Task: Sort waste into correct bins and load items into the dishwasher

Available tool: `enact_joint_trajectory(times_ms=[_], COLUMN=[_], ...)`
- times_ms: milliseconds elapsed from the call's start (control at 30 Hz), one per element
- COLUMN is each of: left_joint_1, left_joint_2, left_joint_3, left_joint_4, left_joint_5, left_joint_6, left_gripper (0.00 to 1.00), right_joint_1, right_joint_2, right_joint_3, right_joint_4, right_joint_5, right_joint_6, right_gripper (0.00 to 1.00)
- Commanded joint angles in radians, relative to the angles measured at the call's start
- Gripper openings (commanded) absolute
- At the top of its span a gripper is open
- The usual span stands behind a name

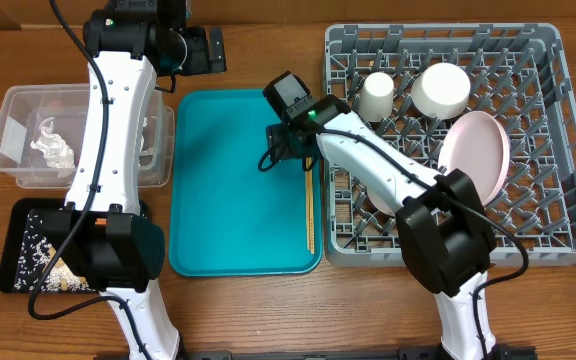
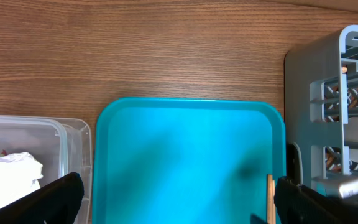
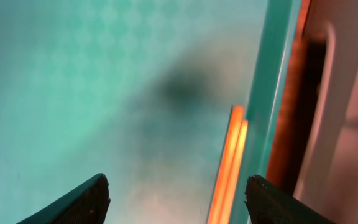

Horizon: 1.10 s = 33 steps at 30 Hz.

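A pair of thin wooden chopsticks (image 1: 310, 210) lies along the right edge of the teal tray (image 1: 228, 200). My right gripper (image 1: 278, 148) hovers low over the tray's upper right part. In the right wrist view it (image 3: 179, 200) is open, and the chopsticks (image 3: 229, 165) lie on the tray between its fingers, close to the right one and untouched. My left gripper (image 1: 204, 50) is beyond the tray's far edge, open and empty (image 2: 179, 205). The grey dish rack (image 1: 558, 230) holds a white cup (image 1: 376, 95), a white bowl (image 1: 440, 88) and a pink plate (image 1: 475, 150) on edge.
A clear tub (image 1: 18, 110) at the left holds crumpled tissue (image 1: 53, 148). A black tray (image 1: 13, 235) at the front left holds white scraps. The rack's wall (image 2: 303, 112) stands close to the teal tray's right rim.
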Motion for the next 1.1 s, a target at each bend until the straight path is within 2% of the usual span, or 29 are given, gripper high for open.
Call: enact_joint_trajectory(times_ms=[0, 333, 733, 933, 1067], left_joint_1=[-0.006, -0.006, -0.006, -0.006, -0.006], left_joint_2=[-0.009, -0.009, -0.009, -0.009, -0.009], left_joint_3=[-0.004, -0.004, -0.004, -0.004, -0.004], left_joint_4=[-0.001, -0.001, -0.001, -0.001, -0.001], left_joint_5=[-0.006, -0.006, -0.006, -0.006, -0.006], left_joint_6=[-0.007, -0.007, -0.007, -0.007, -0.007], left_gripper=[1.0, 1.0, 1.0, 1.0, 1.0], right_joint_1=[-0.005, 0.007, 0.006, 0.006, 0.005], right_joint_2=[-0.011, 0.012, 0.041, 0.039, 0.039], right_joint_3=[0.002, -0.091, -0.163, -0.1, 0.016], right_joint_4=[-0.038, -0.102, -0.048, -0.069, -0.155], right_joint_5=[0.0, 0.006, 0.039, 0.069, 0.07], right_joint_6=[0.002, -0.003, -0.049, -0.059, -0.059], right_gripper=[0.73, 0.73, 0.75, 0.75, 0.75])
